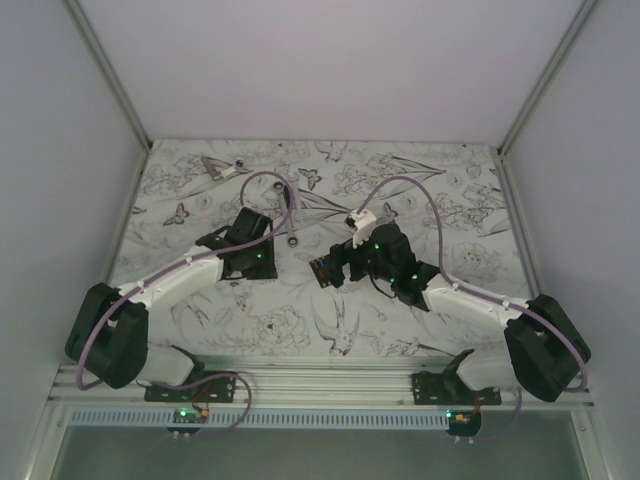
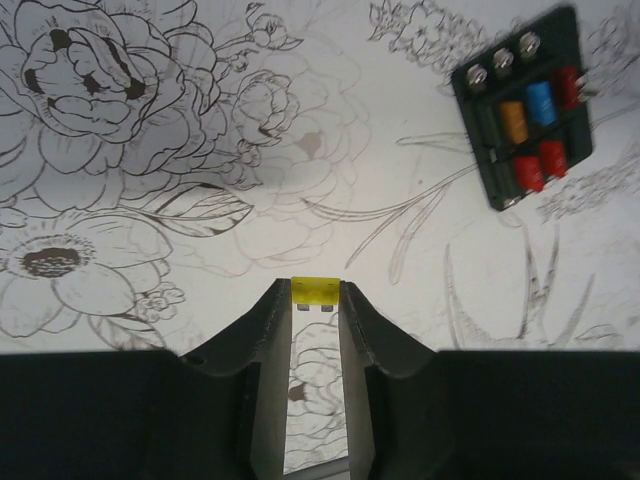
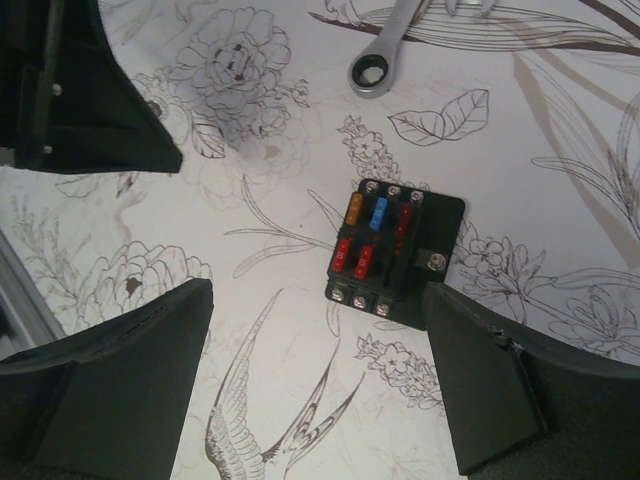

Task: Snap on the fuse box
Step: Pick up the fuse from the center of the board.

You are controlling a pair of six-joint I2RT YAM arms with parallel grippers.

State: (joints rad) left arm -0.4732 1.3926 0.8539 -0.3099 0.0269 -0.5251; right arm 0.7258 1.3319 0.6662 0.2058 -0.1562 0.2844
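Note:
The fuse box (image 3: pixel 390 255) is a small black box lying flat on the flower-print table. It holds orange, blue and red fuses, and one slot shows no fuse. It also shows in the left wrist view (image 2: pixel 525 110) and in the top view (image 1: pixel 322 270). My left gripper (image 2: pixel 313 300) is shut on a small yellow fuse (image 2: pixel 315 291) at its fingertips, held above the table to the left of the box (image 1: pixel 262 238). My right gripper (image 3: pixel 315 300) is open and empty, hovering just near of the box, its right finger (image 3: pixel 485 380) beside the box's corner.
The ring end of a grey metal wrench (image 3: pixel 380 60) lies beyond the fuse box. The left gripper's black body (image 3: pixel 70 90) fills the upper left of the right wrist view. Small grey and white parts (image 1: pixel 222 167) lie at the table's far left.

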